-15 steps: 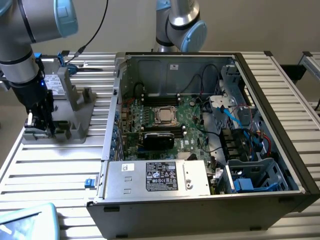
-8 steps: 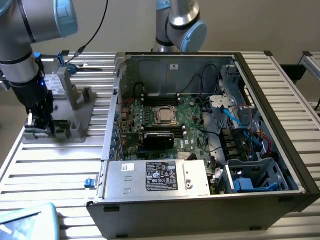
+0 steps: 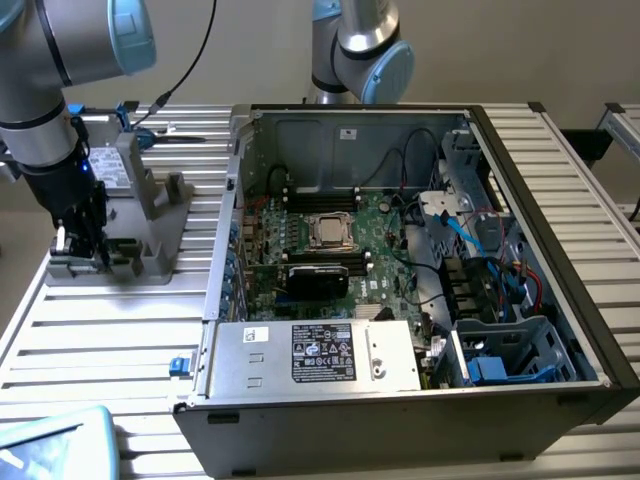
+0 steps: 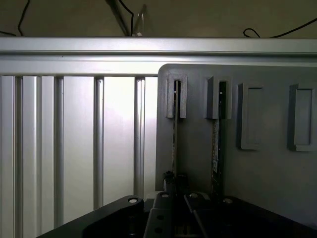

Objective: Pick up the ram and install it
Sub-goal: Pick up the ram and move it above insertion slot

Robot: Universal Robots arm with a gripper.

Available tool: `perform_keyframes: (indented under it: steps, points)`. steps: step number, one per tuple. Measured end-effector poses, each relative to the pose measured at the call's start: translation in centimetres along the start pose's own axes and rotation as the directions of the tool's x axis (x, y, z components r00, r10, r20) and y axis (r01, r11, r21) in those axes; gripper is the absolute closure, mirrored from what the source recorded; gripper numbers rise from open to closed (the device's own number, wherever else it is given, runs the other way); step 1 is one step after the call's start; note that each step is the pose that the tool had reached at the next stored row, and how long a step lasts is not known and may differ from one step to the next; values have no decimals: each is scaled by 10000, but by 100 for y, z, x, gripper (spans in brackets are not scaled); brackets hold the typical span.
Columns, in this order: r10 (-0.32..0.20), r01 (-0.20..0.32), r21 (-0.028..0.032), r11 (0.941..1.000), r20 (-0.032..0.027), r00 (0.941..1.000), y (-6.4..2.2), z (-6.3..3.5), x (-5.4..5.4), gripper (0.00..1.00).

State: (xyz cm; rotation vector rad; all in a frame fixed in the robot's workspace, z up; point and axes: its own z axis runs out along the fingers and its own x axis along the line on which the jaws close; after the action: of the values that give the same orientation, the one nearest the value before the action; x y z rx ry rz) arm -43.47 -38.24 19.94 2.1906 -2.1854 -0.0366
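The ram point(image 4: 175, 134) is a thin green stick standing on edge in a slot of the grey holder point(image 4: 267, 168). My gripper point(image 4: 175, 179) is down over it, its fingertips point(image 4: 169, 176) pressed against both sides of the stick, shut on it. A second stick point(image 4: 216, 144) stands in the neighbouring slot. In the exterior view my gripper point(image 3: 88, 250) is low over the holder point(image 3: 150, 215), at the exterior view's left of the open computer case point(image 3: 560, 300). The motherboard's memory slots point(image 3: 318, 262) lie just above and below the CPU socket point(image 3: 328, 232).
A grey boxy drive point(image 3: 115, 165) stands upright at the back of the holder. A second arm point(image 3: 360, 50) rises behind the case. The power supply point(image 3: 315, 352) fills the case's near side and cables crowd its right. The slatted table point(image 3: 120, 330) surrounds everything.
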Motion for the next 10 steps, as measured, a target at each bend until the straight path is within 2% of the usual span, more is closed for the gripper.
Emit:
perform_keyframes:
  steps: [10]
  points:
    - [0,0,23,10000,1,10000,0,-8,0,87]
